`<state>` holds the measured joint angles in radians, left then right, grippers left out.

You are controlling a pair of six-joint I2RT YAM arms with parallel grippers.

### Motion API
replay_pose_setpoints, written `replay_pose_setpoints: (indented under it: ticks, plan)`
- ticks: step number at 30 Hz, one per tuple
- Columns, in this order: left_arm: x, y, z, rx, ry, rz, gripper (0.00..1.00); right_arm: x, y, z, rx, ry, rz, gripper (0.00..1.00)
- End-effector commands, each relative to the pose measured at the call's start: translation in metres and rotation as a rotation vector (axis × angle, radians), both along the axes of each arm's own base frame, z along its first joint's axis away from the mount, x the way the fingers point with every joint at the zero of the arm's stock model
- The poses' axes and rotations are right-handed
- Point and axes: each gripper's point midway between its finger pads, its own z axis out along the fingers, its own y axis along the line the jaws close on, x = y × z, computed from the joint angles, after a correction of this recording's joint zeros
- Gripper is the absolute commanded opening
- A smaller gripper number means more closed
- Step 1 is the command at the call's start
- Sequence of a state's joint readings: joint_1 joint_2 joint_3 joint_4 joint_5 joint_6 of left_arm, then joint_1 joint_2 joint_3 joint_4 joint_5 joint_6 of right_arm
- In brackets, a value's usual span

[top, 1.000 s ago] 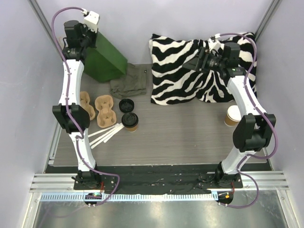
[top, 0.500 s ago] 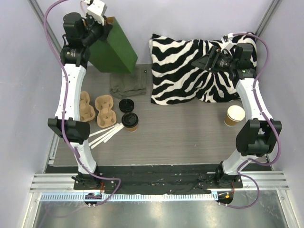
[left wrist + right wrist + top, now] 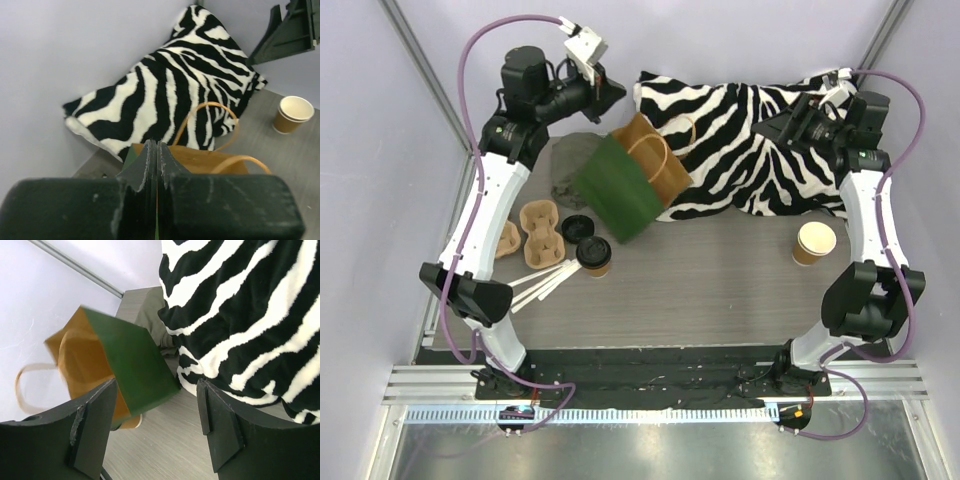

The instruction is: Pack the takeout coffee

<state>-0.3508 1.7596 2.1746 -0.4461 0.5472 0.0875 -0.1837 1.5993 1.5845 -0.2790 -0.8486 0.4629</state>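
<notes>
**Takeout coffee stands on the worktop while the left hand is clear of the bag**

The takeout coffee (image 3: 594,255) stands upright on the left half of the worktop (image 3: 720,290), about midway between the far and near edges. Its black lid is on. No hand touches it. A loose black lid (image 3: 582,226) lies just beside it on the far side. Two pulp cup trays (image 3: 542,232) lie toward the left edge, and some white sticks (image 3: 540,285) lie near the cup on its near-left side.

The left hand (image 3: 615,92) (image 3: 156,147) is raised near the far edge with its fingers pressed together. In the left wrist view the rim of the green paper bag (image 3: 620,195) (image 3: 200,160) (image 3: 132,360) runs right at the fingertips, but the hand does not pinch this rim. The bag is tilted, its open mouth showing the brown inside and two handles. Its bottom end is close to the loose lid, and it covers part of an olive cloth (image 3: 570,165).

The right hand (image 3: 790,125) (image 3: 156,390) hovers over the zebra cushion (image 3: 750,160) (image 3: 165,85) (image 3: 240,315) at the far right corner. Its fingers stand apart and it holds nothing.

An open paper cup (image 3: 814,243) (image 3: 292,114) without a lid stands upright near the right edge, well apart from the coffee.
</notes>
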Motion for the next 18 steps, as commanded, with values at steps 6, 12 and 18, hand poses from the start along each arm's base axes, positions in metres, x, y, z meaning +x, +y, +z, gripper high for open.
replay_pose_setpoints:
  ticks: [6, 12, 18]
  plan:
    - [-0.031, 0.006, -0.04, 0.092, 0.139, 0.034, 0.57, -0.03, 0.007, 0.006, -0.003, -0.011, 0.048, 0.79]
    - [-0.039, 0.015, -0.092, 0.14, 0.295, 0.071, 0.69, -0.038, 0.037, -0.006, -0.048, -0.015, 0.145, 0.85]
    - [-0.063, 0.018, -0.14, 0.166, 0.426, 0.044, 0.87, -0.074, 0.063, -0.047, -0.337, -0.029, 0.308, 0.89]
